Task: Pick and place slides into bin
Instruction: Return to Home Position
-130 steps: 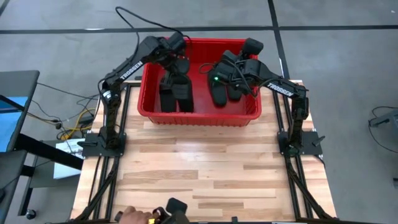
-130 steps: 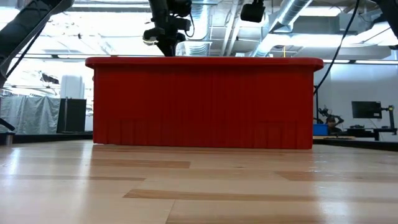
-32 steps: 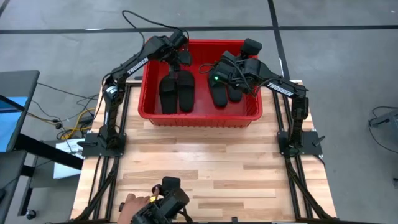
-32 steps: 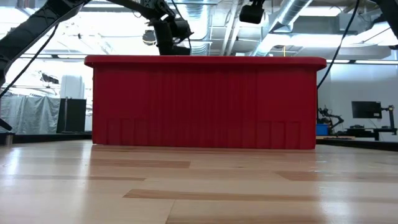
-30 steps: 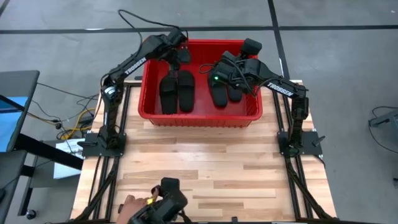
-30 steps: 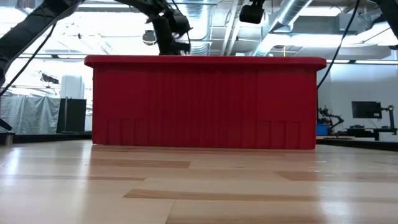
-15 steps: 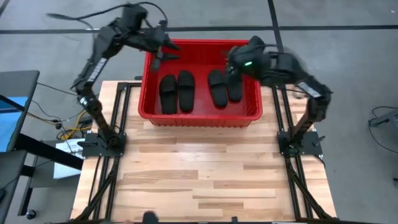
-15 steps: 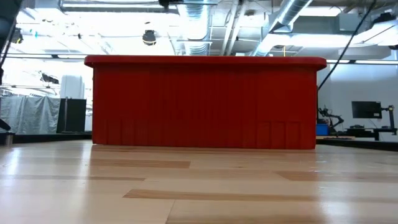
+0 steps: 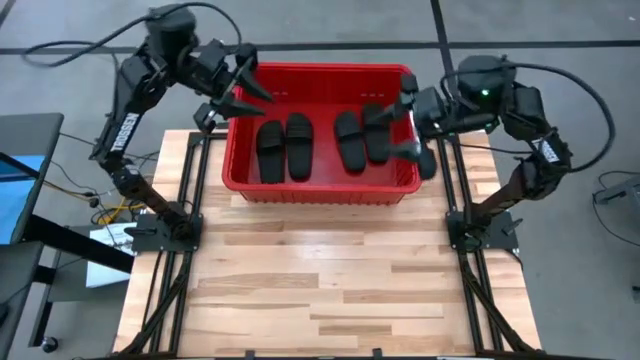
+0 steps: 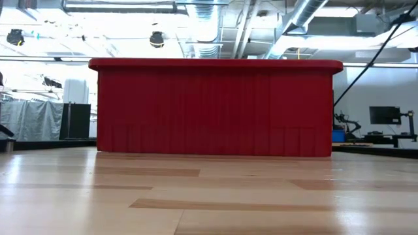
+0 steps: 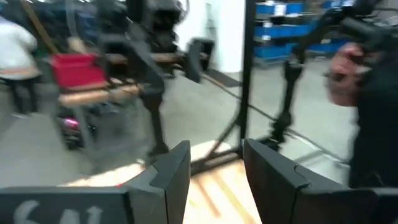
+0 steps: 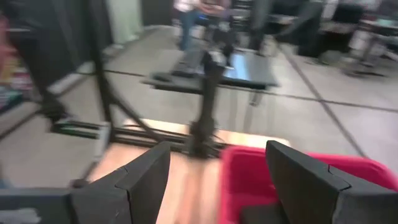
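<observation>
Looking over the near planks of the worktop (image 9: 320, 290) to the red bin (image 9: 320, 186) at its far edge. Finding all four black slides (image 9: 299, 146) lying inside, in two side-by-side pairs. Judging the placing done, with only the pull-back to rest remaining. Noting the left pincer (image 9: 243, 90) raised over the bin's rim toward the worktop's far-left corner, released and empty. Noting the right pincer (image 9: 405, 125) above the bin's right rim, likewise spread wide.
</observation>
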{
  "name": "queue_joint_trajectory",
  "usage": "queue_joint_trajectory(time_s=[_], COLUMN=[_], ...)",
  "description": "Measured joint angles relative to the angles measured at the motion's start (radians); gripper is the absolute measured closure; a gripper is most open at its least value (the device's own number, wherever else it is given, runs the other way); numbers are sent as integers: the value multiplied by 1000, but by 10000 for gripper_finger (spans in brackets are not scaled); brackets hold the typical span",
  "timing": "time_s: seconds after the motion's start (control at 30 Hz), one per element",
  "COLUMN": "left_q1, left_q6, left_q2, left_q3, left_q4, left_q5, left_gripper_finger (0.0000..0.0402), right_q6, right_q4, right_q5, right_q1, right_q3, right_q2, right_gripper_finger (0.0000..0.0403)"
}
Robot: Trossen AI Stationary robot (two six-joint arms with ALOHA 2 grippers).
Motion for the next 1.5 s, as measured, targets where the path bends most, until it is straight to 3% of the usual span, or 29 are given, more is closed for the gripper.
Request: queue_joint_trajectory(time_s=[0.23, 0.33, 0.5, 0.57, 0.7, 0.83, 0.97, 1.3, 1.5], left_q1=[-114, -204, -421, -522, -701, -820, -872, -923, -953], left_q6=[-210, -270, -249, -218, -181, -138, -107, -187, -224], left_q2=[-103, -138, -202, -236, -307, -395, -513, -880, -1079], left_q3=[0, 0, -36, -80, -238, -480, -717, -1317, -1557], left_q4=[220, 216, 193, 232, 329, 497, 652, 969, 994], left_q5=[-283, -541, -1077, -1233, -1538, -1810, -1854, -1902, -1867], left_gripper_finger=[260, 260, 260, 260, 260, 260, 260, 260, 260], right_q6=[29, 45, 77, 106, 187, 248, 264, 192, 185], right_q4=[48, 138, 330, 412, 618, 830, 904, 1084, 1106], right_q5=[-63, -65, -66, -60, -56, -40, 25, 31, 32], right_q1=[105, 170, 290, 330, 383, 414, 455, 548, 590], right_q3=[-26, -73, -211, -286, -476, -686, -865, -1274, -1492], right_q2=[-41, -71, -130, -161, -241, -345, -455, -711, -871], right_gripper_finger=[143, 143, 143, 143, 143, 143, 143, 143, 143])
